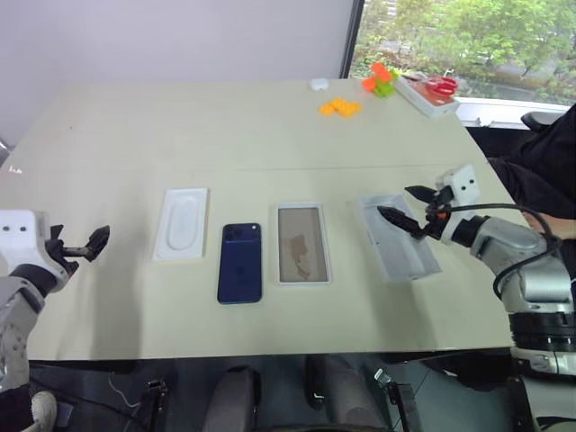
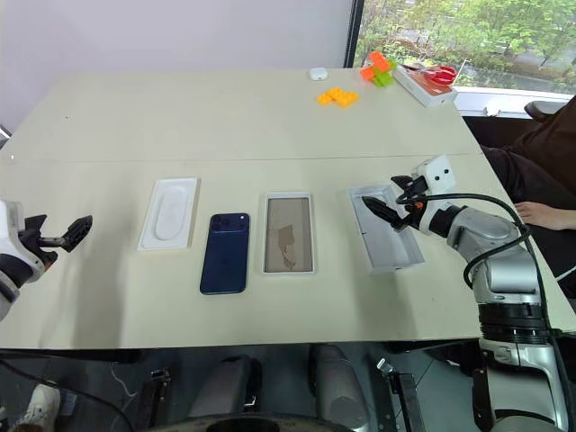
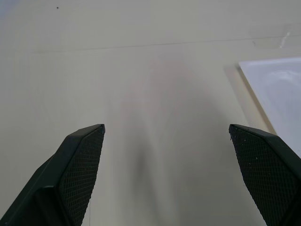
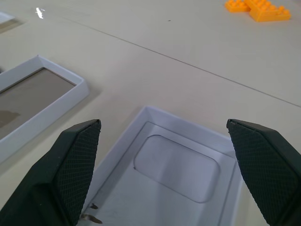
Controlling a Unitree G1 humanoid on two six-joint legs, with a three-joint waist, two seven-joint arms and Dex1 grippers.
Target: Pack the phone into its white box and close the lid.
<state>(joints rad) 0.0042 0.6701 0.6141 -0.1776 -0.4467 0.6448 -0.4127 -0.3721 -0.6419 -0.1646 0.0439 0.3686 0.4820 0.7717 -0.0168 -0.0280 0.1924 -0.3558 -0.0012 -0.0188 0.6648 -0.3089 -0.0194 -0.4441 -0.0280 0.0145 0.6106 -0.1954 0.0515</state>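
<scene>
Four flat items sit in a row across the near half of the table point(image 2: 270, 117). From the robot's left to right: white tray with oval recess point(image 2: 168, 213), phone point(image 2: 225, 252), white box point(image 2: 289, 232), lid point(image 2: 386, 227).

Phone – dark navy, lying flat with its back up and the camera cluster at the far corner. It sits just beside the white box at the box's 9 o'clock, not touching it and not inside it. The tray with the recess is just beside the phone at about 10 o'clock.

White box – open, tan floor showing, nothing loaded in it.

Lid – lies inner face up at the box's 3 o'clock, apart from it and slightly skewed. The right wrist view shows its pale inner face with a rounded-rectangle recess.

Right gripper point(image 2: 393, 203) – fingers spread wide, holding nothing, hovering over the far end of the lid with no contact visible. The right wrist view shows both fingertips point(image 4: 75, 160) well apart with the lid between them.

Left gripper point(image 1: 90, 243) – fingers also wide apart and empty, over bare tabletop near the left edge, at the tray's 8 o'clock and well apart from it.

Far right corner, about 1 o'clock from the row: orange bricks point(image 2: 338, 96), orange and green bricks point(image 2: 378, 68), red scissors point(image 2: 437, 74) on a white tray. A person's hand point(image 2: 540, 214) rests at the right edge of the table.
</scene>
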